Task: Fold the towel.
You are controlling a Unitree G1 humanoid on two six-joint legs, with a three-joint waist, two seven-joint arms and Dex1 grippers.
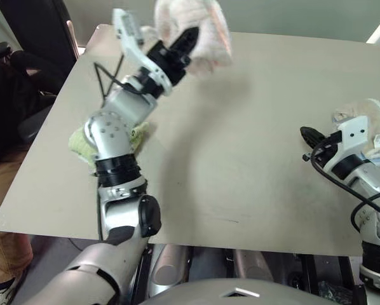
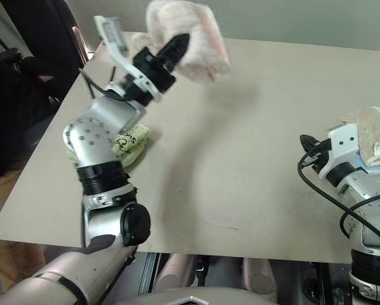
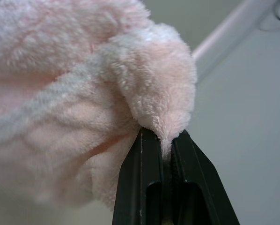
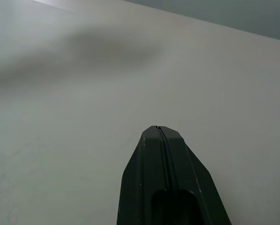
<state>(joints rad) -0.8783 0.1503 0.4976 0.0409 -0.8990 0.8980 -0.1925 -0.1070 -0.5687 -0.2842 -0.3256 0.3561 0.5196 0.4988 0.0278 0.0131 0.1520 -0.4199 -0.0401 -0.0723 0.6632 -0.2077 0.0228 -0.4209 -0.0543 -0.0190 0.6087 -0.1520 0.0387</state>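
Note:
The pale pink towel (image 1: 199,28) hangs bunched in the air above the far middle of the beige table (image 1: 241,159). My left gripper (image 1: 190,35) is raised and shut on a fold of it; in the left wrist view the towel (image 3: 84,93) is pinched between the black fingers (image 3: 144,178). Much of the cloth is crumpled, so its edges are hidden. My right gripper (image 1: 306,135) hovers low over the table's right side, shut on nothing, as the right wrist view confirms with its gripper (image 4: 158,129) closed over bare tabletop.
A light green towel (image 2: 134,143) lies on the table's left side, partly behind my left arm. A beige towel with a white label (image 2: 374,140) sits at the right edge behind my right wrist. A person stands off the table's left side (image 1: 6,114).

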